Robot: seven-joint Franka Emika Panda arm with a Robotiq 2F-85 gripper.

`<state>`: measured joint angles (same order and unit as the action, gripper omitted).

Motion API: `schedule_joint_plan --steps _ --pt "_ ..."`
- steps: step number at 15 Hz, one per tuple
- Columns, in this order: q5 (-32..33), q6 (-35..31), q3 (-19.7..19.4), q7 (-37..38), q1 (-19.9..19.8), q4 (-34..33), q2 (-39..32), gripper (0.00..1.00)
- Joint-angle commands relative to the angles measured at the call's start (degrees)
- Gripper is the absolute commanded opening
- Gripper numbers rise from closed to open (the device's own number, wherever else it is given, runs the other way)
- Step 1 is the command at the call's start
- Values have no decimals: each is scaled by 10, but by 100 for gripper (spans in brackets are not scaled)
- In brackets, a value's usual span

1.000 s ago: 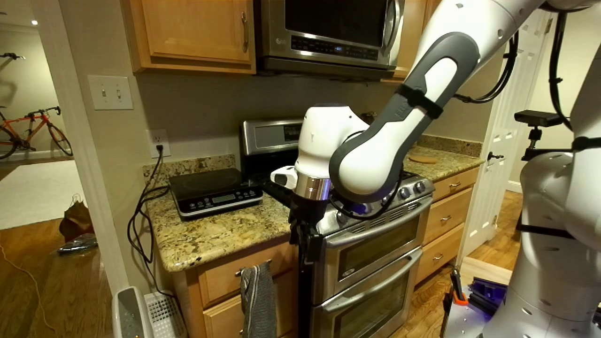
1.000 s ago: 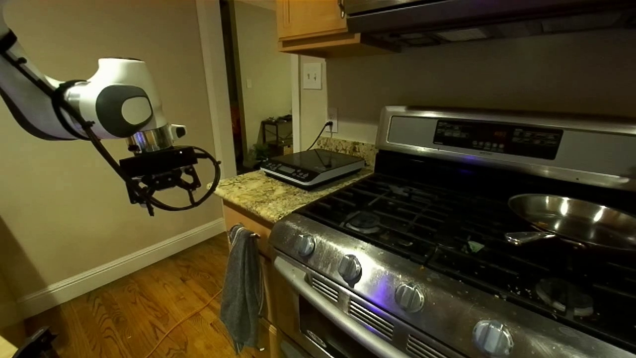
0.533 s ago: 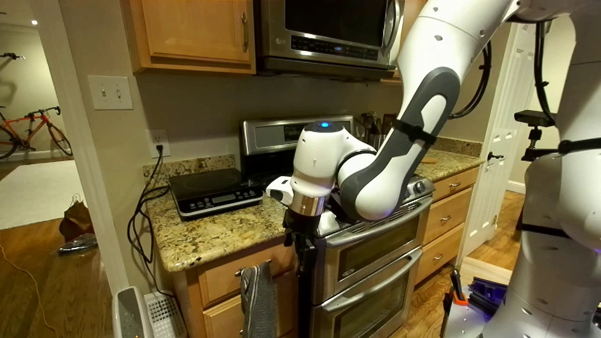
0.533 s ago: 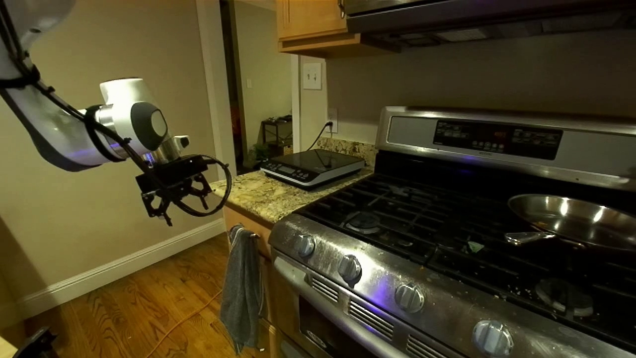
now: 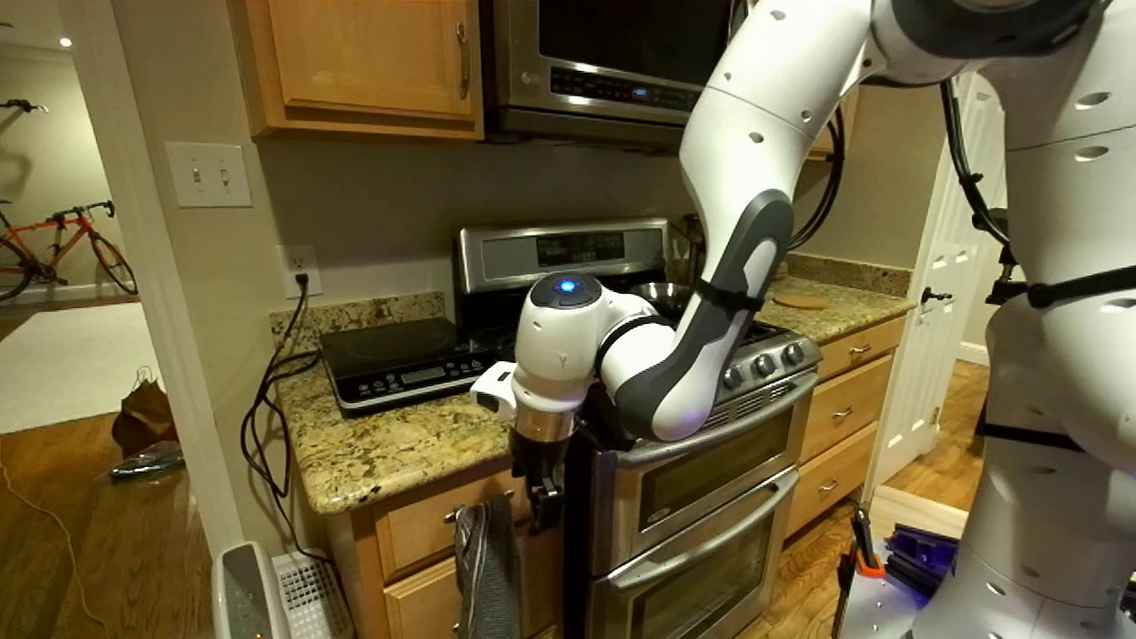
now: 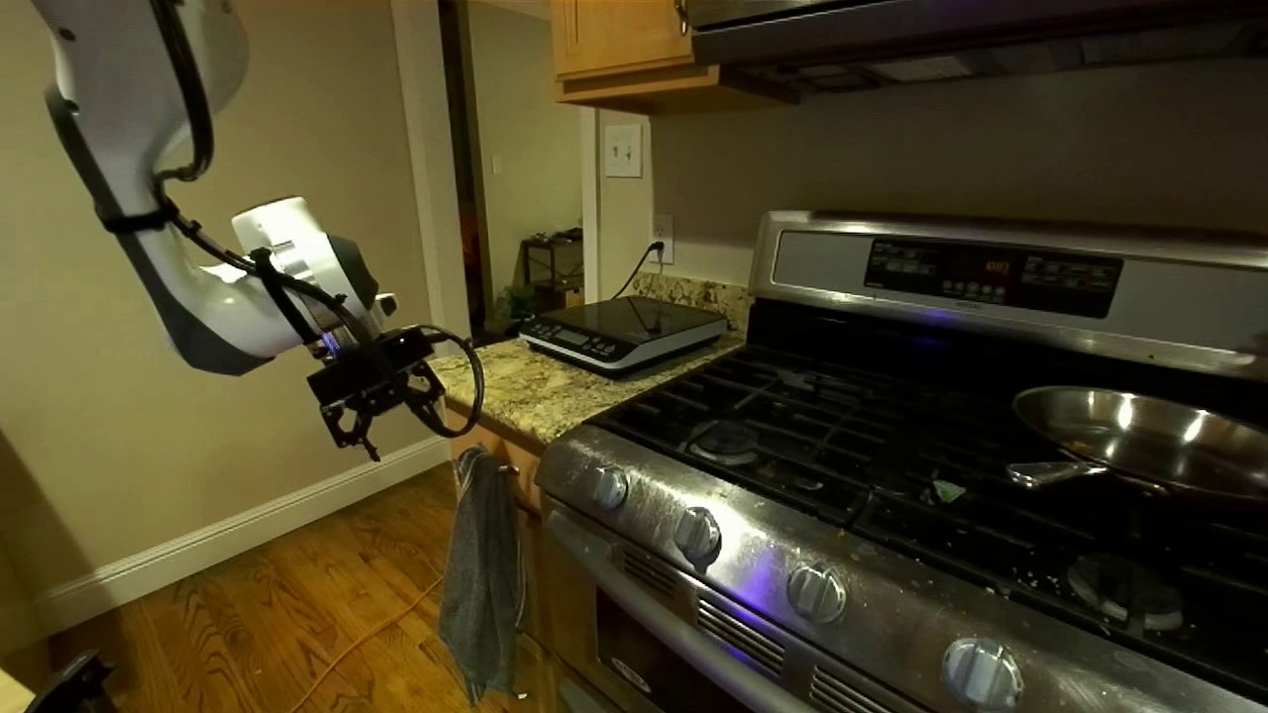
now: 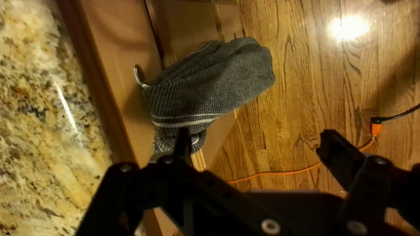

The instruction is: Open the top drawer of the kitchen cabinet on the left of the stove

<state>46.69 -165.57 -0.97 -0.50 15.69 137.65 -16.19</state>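
Observation:
The top drawer (image 5: pixel 413 528) is shut, a light-oak front under the speckled granite top of the kitchen cabinet (image 5: pixel 382 457). Its metal handle (image 7: pixel 139 77) shows at one end. A dark grey towel (image 7: pixel 210 78) hangs over the handle and hides most of it; it also shows in both exterior views (image 5: pixel 488 568) (image 6: pixel 480 584). The stove (image 5: pixel 701 501) stands beside the cabinet. My gripper (image 7: pixel 255 133) is open and empty, fingers wide apart. In an exterior view the gripper (image 5: pixel 543 515) points down in front of the drawer, near the towel. In the wrist view one finger overlaps the towel's edge.
A black portable cooktop (image 5: pixel 404 364) sits on the granite. A steel pan (image 6: pixel 1149 441) is on the stove. A white appliance (image 5: pixel 253 595) stands on the floor beside the cabinet. An orange cord (image 7: pixel 279 172) crosses the wooden floor. A microwave (image 5: pixel 612 98) hangs above the stove.
My arm and gripper have moved down and closer to the towel-covered drawer handle, leftward or rightward depending on the exterior view. The drawer and towel show no clear movement.

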Motion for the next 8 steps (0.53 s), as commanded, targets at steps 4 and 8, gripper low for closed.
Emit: schedule_joint_plan --steps 4,8 --pt "38 1 -17 39 21 -43 -45 100" --pt "39 1 -19 40 23 -50 -50 100"
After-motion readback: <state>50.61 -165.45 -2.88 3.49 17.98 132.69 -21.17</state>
